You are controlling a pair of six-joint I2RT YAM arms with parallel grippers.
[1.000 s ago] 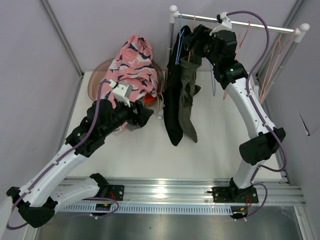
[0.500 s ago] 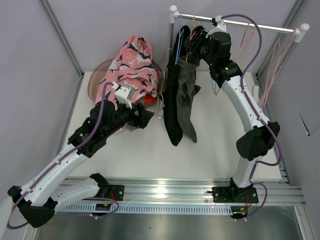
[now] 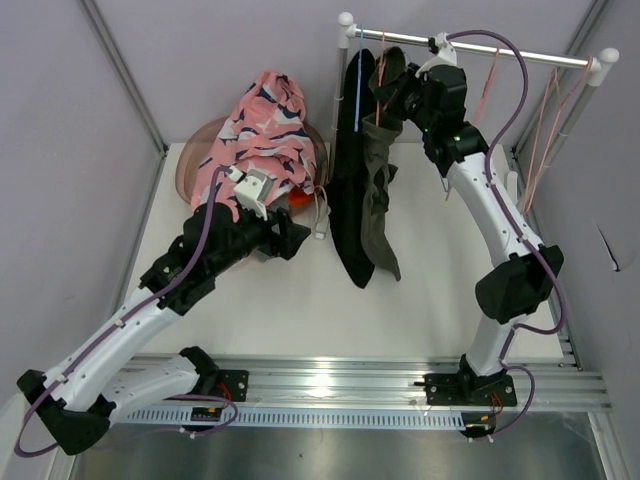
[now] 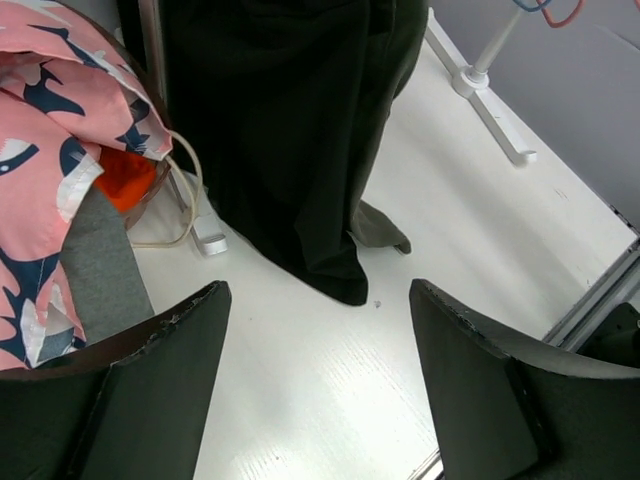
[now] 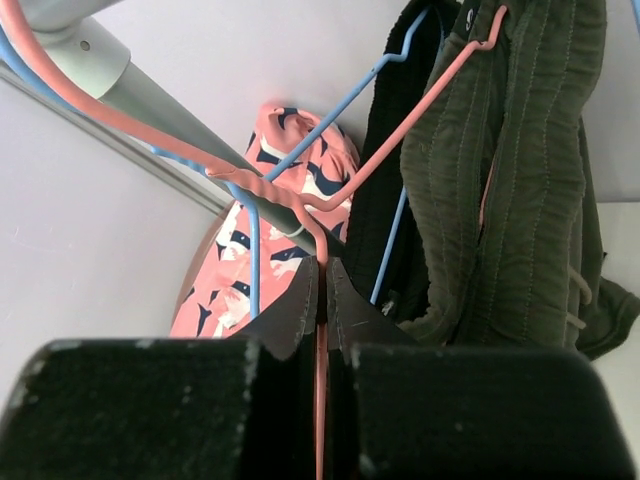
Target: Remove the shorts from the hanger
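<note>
R tool [image 5: 321,282]: clenched on the wire of the pink hanger [image 5: 405,125]. Fingers are pinched flat w/ only the wire between them, just below the hook's twisted neck. Top view: R arm reaches high over the worktop [image 3: 430,300], tool up at the rack rod [image 3: 520,55], toward its L end.

Pink hanger carries the olive shorts [image 5: 520,170]. Ribbed cloth is bunched over the hanger's shoulder and hangs in long folds. Seen from above they drape down twd the worktop.

Blue hanger [image 5: 330,125] sits next to it on the rod and holds the black shorts [image 3: 350,210]. Black and olive hang touching, black on the L side in top view.

L tool [image 4: 318,300]: released, fingers wide apart, nothing between them. It is above the white worktop, pointed at the black shorts' hem. A bit of olive cloth peeks out behind that hem, R side.

Pile at L rear of worktop:
- Pink patterned shorts [image 3: 265,125] on top, spilling over a brownish round tub [image 3: 192,160].
- Orange shorts [image 4: 125,180] show underneath, only a small patch visible.
- Grey cloth [image 4: 95,260] below the pink, nearest the L tool.
- White cord [image 4: 190,225] loops on the worktop beside the tub.

Other: empty pink hangers [image 3: 548,110] at the R end of the rod. White rack foot [image 4: 490,95] lies on the worktop behind the shorts.
</note>
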